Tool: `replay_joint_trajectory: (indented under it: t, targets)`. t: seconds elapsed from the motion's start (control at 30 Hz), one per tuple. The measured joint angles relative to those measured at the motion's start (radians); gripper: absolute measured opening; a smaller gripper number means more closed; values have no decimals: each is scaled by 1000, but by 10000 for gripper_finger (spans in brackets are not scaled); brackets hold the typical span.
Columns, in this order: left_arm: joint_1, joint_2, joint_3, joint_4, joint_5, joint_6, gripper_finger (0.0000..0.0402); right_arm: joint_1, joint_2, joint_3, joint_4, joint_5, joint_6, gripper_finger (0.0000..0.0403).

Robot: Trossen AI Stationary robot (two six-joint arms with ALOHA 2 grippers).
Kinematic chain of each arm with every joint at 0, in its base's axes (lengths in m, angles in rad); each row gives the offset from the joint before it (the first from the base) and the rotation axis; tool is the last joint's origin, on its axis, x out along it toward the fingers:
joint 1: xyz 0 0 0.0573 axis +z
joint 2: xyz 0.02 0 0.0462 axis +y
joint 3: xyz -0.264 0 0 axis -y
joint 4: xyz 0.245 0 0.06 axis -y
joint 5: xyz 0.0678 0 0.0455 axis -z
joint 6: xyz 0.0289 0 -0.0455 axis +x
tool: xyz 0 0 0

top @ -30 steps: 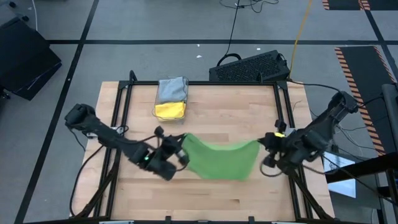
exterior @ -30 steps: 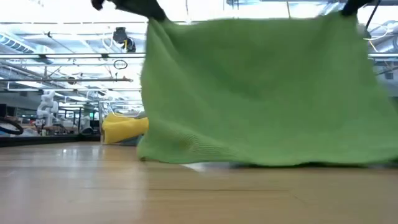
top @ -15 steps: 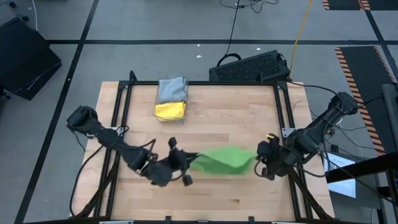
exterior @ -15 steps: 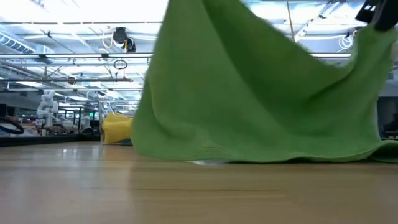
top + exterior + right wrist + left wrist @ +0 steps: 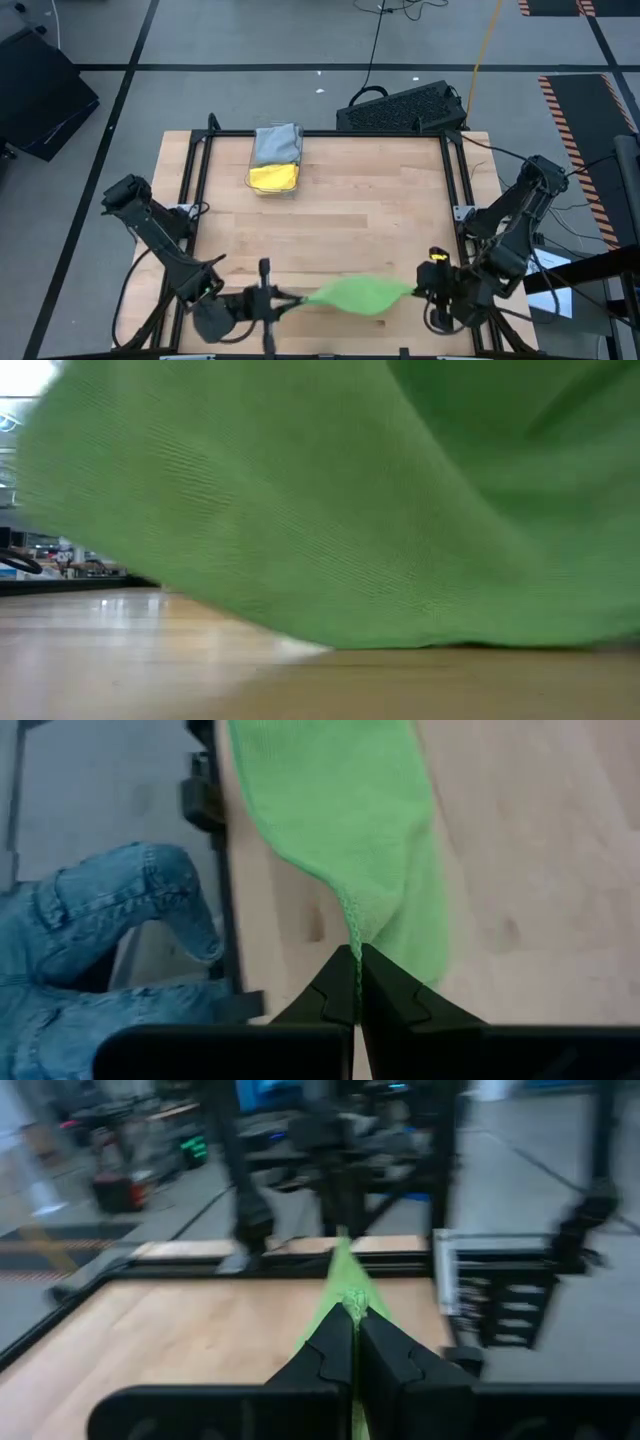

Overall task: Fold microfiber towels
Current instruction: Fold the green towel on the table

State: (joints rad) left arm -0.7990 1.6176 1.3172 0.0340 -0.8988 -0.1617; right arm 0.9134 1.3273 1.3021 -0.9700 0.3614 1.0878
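Dragged toward the counter's [image 5: 340, 200] near edge since a second ago: bright green towel [image 5: 356, 294], now hanging as a broad sheet with long axis left to right. Pinched at its left end by the left claw [image 5: 283, 301], at its right end by the right claw [image 5: 424, 287], lower edge brushing the wood.
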Motion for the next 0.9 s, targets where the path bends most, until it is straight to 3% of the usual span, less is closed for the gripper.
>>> replay_joint_trajectory:
  t: [0.1, 0.23, 0.43, 0.63, 0.9]
  targets:
    - [-15, 0, 0, 24, 7, 67, 7, 4, 22, 60, -39, 10, -28, 0]
    - [26, 0, 0, 6, -110, 86, 7, -41, 20, 70, -154, 56, -75, 0]
    - [171, -5, 0, -205, -126, -57, 7, -161, -23, 8, -333, 149, -143, 0]
    - [318, 60, -4, -512, -67, -382, 7, -288, -91, -219, -214, 266, -194, 0]
    - [362, 88, -2, -568, 77, -361, 8, -368, -162, -490, 39, 147, -258, 0]
